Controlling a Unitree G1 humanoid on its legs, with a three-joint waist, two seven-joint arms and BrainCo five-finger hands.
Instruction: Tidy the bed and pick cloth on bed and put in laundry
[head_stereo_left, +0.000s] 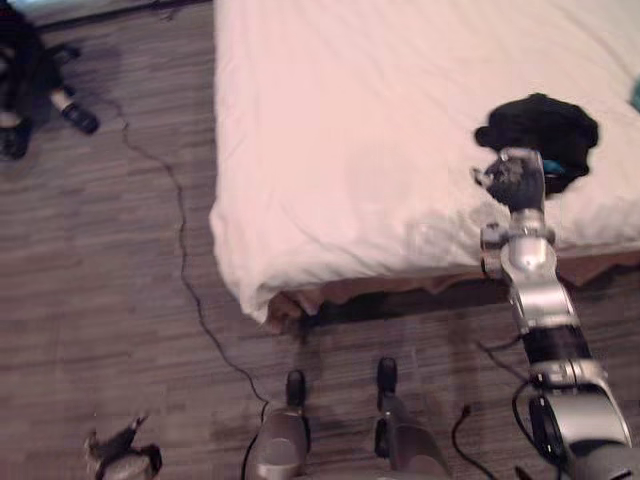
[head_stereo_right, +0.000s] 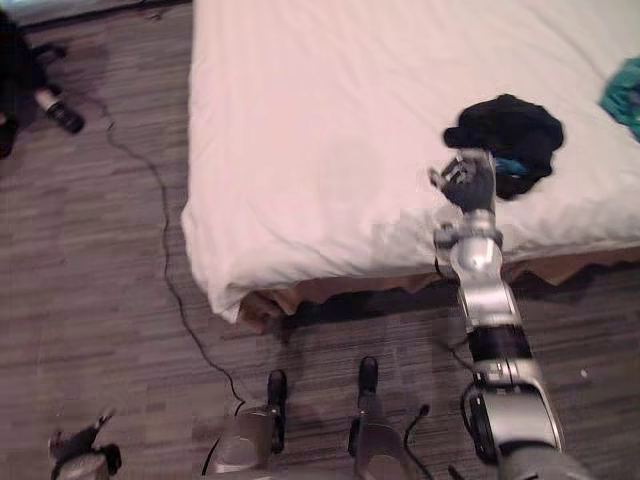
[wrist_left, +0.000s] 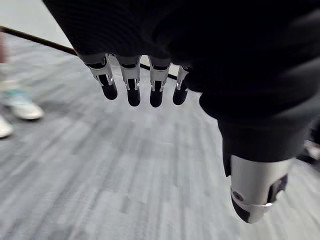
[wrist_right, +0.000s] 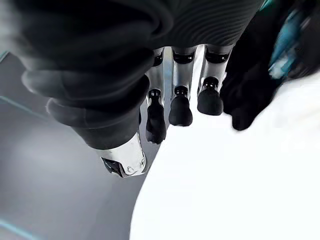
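**Right hand beside the black cloth on the bed**

The right hand (wrist_right: 125, 70) hangs over the bed (head_stereo_left: 350, 150) with its fingers (wrist_right: 180, 107) loosely bent and relaxed, holding nothing. The white sheet lies just beneath them. The black cloth (wrist_right: 250, 75) sits just beside the fingertips, on the side farther from the bed's near edge. I cannot tell whether any fingertip touches it.

From the head, the right hand (head_stereo_right: 465, 180) is above the bed close to its near edge. The black cloth (head_stereo_right: 505, 130) is a crumpled heap directly beyond it, farther onto the bed. A bit of teal (head_stereo_right: 512, 165) shows at the heap's near side, next to the hand. A teal cloth (head_stereo_right: 625, 95) lies well apart from the heap, toward the bed's right side.

The left hand (wrist_left: 200, 60) is off the bed, low over the striped floor (wrist_left: 125, 175) well to the left of the bed's near corner. Its fingers (wrist_left: 132, 85) are slack and hold nothing. A person's light shoe (wrist_left: 20, 106) stands on the floor beyond it.
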